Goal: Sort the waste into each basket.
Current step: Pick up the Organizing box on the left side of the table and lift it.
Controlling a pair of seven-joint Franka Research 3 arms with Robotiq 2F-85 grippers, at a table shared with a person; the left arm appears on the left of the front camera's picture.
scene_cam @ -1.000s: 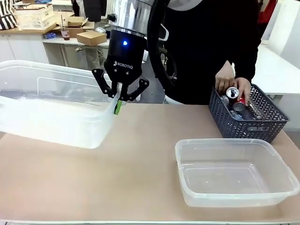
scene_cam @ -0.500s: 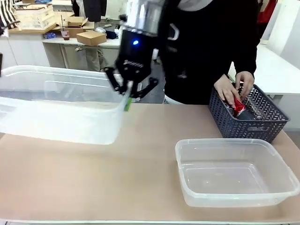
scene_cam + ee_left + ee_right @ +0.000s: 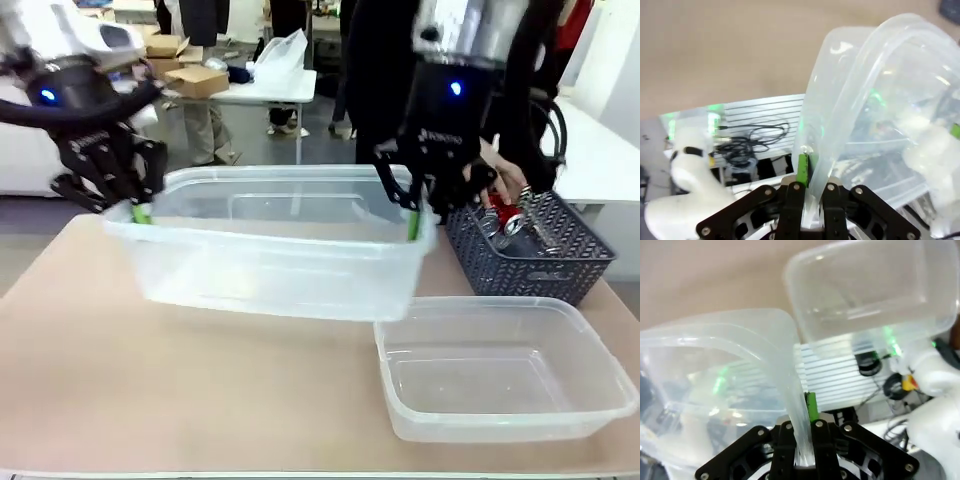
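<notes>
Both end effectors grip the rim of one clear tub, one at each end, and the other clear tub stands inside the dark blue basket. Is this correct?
No: the front view shows the other clear tub on the table, in front of the dark blue basket, not inside it. The left end effector and the right end effector do grip the rim of the lifted tub.

Left end effector (image 3: 140, 211) and right end effector (image 3: 413, 224), both tightly closed, fingers downward.
</notes>
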